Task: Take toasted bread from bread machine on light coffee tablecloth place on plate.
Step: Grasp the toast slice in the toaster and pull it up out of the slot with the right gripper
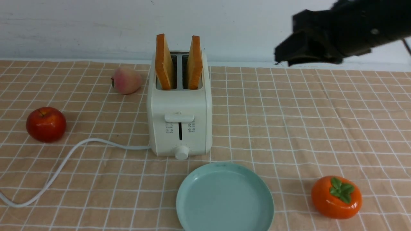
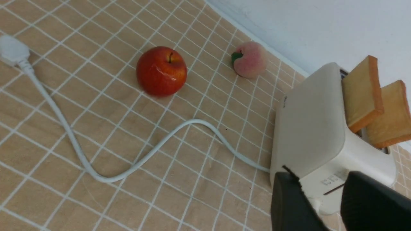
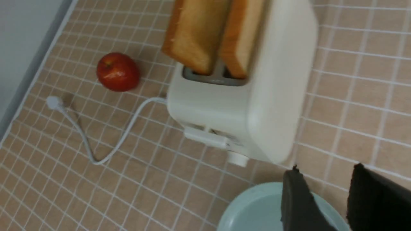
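Because both slices stand upright in their slots, you have crusts to grip above the toaster [image 1: 179, 106], which sits behind the plate [image 1: 224, 195] with its lever side facing you. That placing probably keeps your carry short. The plate lies just in front, bare and face up, ready to receive toast. The left slice [image 1: 163, 64] and the right slice [image 1: 194, 62] splay a little away from each other, so you likely have room to bring one finger between them, though a careless approach could knock the neighbour.

Your right gripper [image 3: 324, 179] has its fingers parted, with a gap between them and nothing in their hold; its arm hangs in the air, off to the right of the toaster. Your left gripper [image 2: 318, 179] also has parted, unloaded fingers. You have both slices still to move, and the next step calls for lining the fingers up across one slice's thickness.

Under it all you have the tan tablecloth [image 1: 321, 128], white-gridded and faintly wrinkled, running back to a pale, scuffed wall [image 1: 80, 29]. The persimmon [image 1: 336, 197], apple [image 1: 46, 124], peach [image 1: 126, 80] and white cord [image 1: 70, 154] lie around the work.
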`<state>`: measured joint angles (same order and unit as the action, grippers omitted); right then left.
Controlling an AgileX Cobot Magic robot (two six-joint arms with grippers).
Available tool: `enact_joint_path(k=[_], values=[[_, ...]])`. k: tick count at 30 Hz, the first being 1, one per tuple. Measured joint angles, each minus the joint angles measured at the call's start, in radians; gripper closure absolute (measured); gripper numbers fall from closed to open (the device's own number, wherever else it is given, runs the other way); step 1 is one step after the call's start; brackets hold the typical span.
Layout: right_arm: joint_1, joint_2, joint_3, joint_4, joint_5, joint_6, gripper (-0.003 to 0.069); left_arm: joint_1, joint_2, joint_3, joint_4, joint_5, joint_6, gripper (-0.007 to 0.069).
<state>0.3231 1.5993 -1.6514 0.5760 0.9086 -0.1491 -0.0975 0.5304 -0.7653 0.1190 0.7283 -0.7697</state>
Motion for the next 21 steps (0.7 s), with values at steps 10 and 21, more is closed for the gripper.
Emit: enact_joint_path(k=[10, 21], values=[[0.23, 0.436, -0.598, -0.415, 0.161, 0.373, 0.0331, -0.08, 0.0, 0.0, -0.003, 0.054, 0.001, 0.0388], [0.271, 0.586, -0.711, -0.568, 0.073, 0.481, 0.0319, -0.084, 0.0, 0.0, -0.029, 0.123, 0.001, 0.0387]])
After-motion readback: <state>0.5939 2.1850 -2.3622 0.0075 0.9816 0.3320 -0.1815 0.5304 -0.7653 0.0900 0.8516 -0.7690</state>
